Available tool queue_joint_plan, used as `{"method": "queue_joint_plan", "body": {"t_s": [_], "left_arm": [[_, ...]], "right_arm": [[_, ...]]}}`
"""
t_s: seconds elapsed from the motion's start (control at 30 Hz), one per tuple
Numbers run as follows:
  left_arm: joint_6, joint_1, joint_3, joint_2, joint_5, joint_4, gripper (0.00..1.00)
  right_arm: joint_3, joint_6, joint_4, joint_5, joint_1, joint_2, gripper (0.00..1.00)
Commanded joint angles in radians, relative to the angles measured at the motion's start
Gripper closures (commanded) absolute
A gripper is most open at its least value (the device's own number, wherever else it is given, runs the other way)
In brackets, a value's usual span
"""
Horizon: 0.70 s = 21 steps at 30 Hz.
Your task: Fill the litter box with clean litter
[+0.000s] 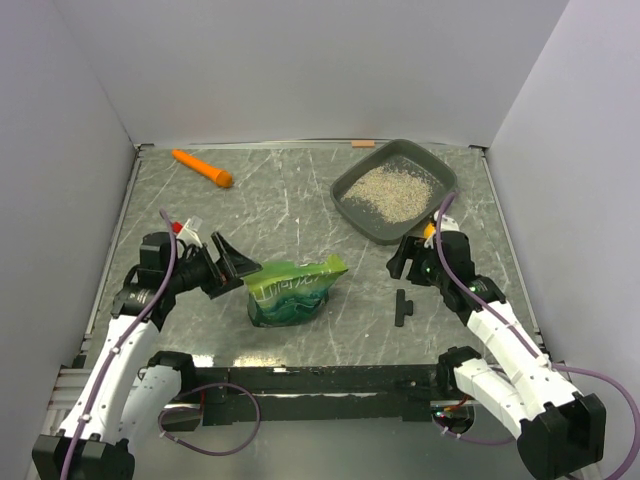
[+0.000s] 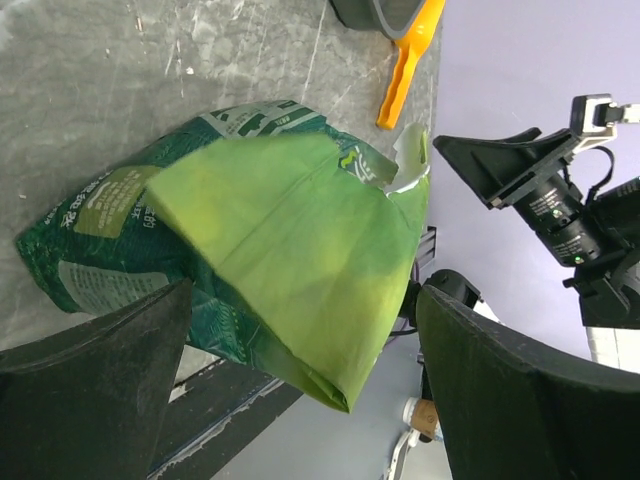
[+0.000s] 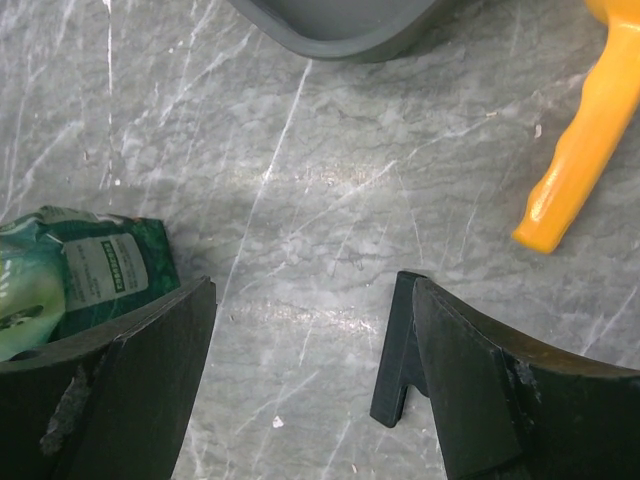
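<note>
The dark grey litter box point(image 1: 352, 200) stands at the back right with a layer of pale clean litter point(image 1: 393, 192) in it; its corner shows in the right wrist view point(image 3: 340, 25). The green bag point(image 1: 293, 290) lies near the front middle. My left gripper point(image 1: 238, 268) is open just left of the bag; in the left wrist view point(image 2: 305, 300) the bag's light green end point(image 2: 290, 240) sits between the spread fingers. My right gripper point(image 1: 400, 262) is open and empty, low over bare table point(image 3: 312, 290) in front of the box.
An orange scoop point(image 3: 580, 150) lies by the right wrist, next to the box. Another orange piece point(image 1: 203, 168) lies at the back left. A small black part point(image 1: 402, 307) lies on the table by my right finger point(image 3: 395, 350). White walls surround the table.
</note>
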Motion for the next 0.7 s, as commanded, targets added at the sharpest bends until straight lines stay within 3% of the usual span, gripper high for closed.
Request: {"method": "queue_joint_plan", "body": {"t_s": [0.0,0.5,0.67], "left_arm": [[-0.029,-0.002,-0.001,-0.011,0.009,0.004,0.03],[-0.078,-0.004,-0.015,0.144,0.006,0.256,0.01],[-0.093,-0.002,0.022,0.173,0.032,0.320,0.11]], "right_arm": [[-0.016,-0.009,0.068,-0.010,-0.005,-0.009,0.14],[-0.034,-0.016,0.074,-0.037,-0.006,-0.049,0.14],[-0.048,-0.016,0.087,-0.056,-0.005,-0.054,0.14]]}}
